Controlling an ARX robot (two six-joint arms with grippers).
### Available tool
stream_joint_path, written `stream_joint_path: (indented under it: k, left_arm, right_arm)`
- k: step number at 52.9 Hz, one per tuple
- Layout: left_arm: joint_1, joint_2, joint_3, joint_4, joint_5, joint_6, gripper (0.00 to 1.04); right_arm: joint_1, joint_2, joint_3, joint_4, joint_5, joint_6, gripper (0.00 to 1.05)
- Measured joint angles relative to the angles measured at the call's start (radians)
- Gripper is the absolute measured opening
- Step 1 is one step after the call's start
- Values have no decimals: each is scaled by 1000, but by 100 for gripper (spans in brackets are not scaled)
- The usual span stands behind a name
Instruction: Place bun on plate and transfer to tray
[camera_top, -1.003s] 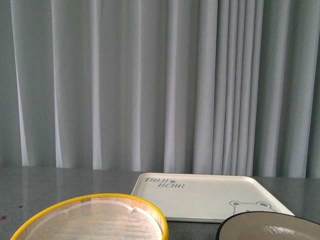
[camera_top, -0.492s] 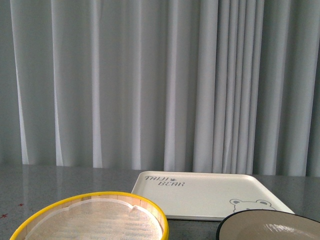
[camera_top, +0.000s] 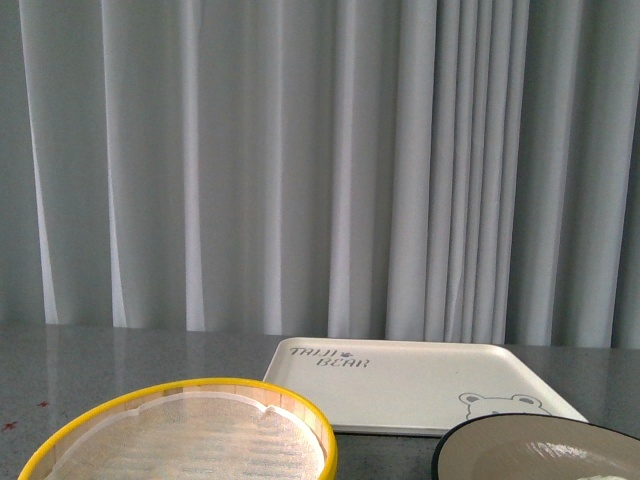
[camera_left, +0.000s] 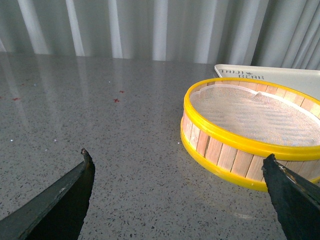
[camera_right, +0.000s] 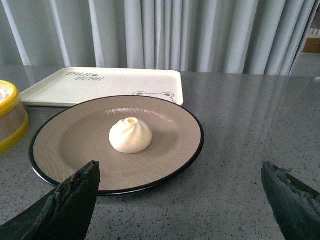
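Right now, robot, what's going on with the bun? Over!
Left gripper open, empty, by the steamer basket. Right gripper open, facing the plate. Bun sits on plate; plate on table, not yet on tray. Nothing seen between them.

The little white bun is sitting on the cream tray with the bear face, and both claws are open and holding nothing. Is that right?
Not quite. The bun sits on the brown plate, not on the tray behind it; the right wrist view shows this. The left gripper and right gripper are indeed open and empty.
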Motion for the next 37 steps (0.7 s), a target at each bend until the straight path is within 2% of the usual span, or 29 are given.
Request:
stream_joint_path:
  k: [16,19,20,23,27,31,37]
  left_arm:
    - [0,0,0,0,0,0,98]
    - [0,0,0,0,0,0,98]
    - [0,0,0,0,-1,0,98]
    - [0,0,0,0,0,0,98]
    - [0,0,0,0,0,0,98]
    - [0,0,0,0,0,0,98]
    - [0,0,0,0,0,0,98]
  right_arm:
    - [0,2,0,-2,5,1,96]
    - [27,105,76,-166,154,74,96]
    - [24,142,95,-181,170,75,96]
    - [-10,232,137,-184,124,47,96]
    - [-46,292,185,-190,24,-49,96]
    - [-56,322,256,-248,-71,-256,96]
    - [-32,323,310,-375,-117,-521,96]
